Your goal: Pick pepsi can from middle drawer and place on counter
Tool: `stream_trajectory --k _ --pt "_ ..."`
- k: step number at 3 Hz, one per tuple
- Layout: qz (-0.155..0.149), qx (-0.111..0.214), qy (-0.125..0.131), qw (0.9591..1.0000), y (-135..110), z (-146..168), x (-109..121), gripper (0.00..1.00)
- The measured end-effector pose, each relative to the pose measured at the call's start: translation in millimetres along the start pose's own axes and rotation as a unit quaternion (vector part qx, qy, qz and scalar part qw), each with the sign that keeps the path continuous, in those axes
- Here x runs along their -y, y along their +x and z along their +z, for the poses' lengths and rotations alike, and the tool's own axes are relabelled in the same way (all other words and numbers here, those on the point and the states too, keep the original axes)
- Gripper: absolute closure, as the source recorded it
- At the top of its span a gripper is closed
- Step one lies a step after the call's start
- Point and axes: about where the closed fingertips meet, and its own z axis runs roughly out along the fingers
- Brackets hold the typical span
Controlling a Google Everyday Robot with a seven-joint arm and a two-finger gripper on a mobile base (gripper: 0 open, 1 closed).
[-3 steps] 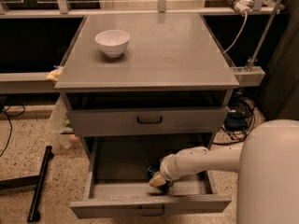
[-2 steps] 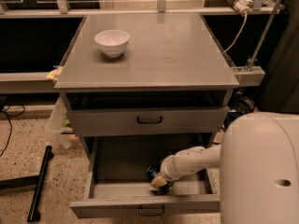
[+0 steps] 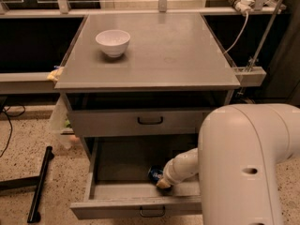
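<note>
The middle drawer (image 3: 136, 204) is pulled open at the bottom of the cabinet. The pepsi can (image 3: 154, 173), dark blue, lies on the drawer floor near the front, right of centre. My gripper (image 3: 162, 183) is down inside the drawer, right against the can's right side. My white arm (image 3: 243, 168) reaches in from the right and hides the drawer's right part. The counter (image 3: 164, 55) is the grey top of the cabinet.
A white bowl (image 3: 113, 42) stands on the counter at the back left. The upper drawer (image 3: 150, 121) is nearly shut. A black pole (image 3: 40, 184) lies on the floor at left. A cable and a power strip (image 3: 241, 3) hang at the back right.
My arm's large white segment has swung further into view and now covers more of the right side. The gripper has stayed at the can in the drawer.
</note>
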Motion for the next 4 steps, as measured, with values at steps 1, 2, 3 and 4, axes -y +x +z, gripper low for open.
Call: stream_trajectory --k 1,2,3,4 --pt "-0.011 0.008 0.004 0.9999 -12 -21 8 0.77" --pt "-0.003 0.057 -0.011 0.9983 -46 -69 22 0.99" --pt "-0.009 0.116 -0.013 0.9931 -81 -151 42 1.0" --pt "-0.015 0.108 -0.035 0.9934 -61 -164 33 1.0"
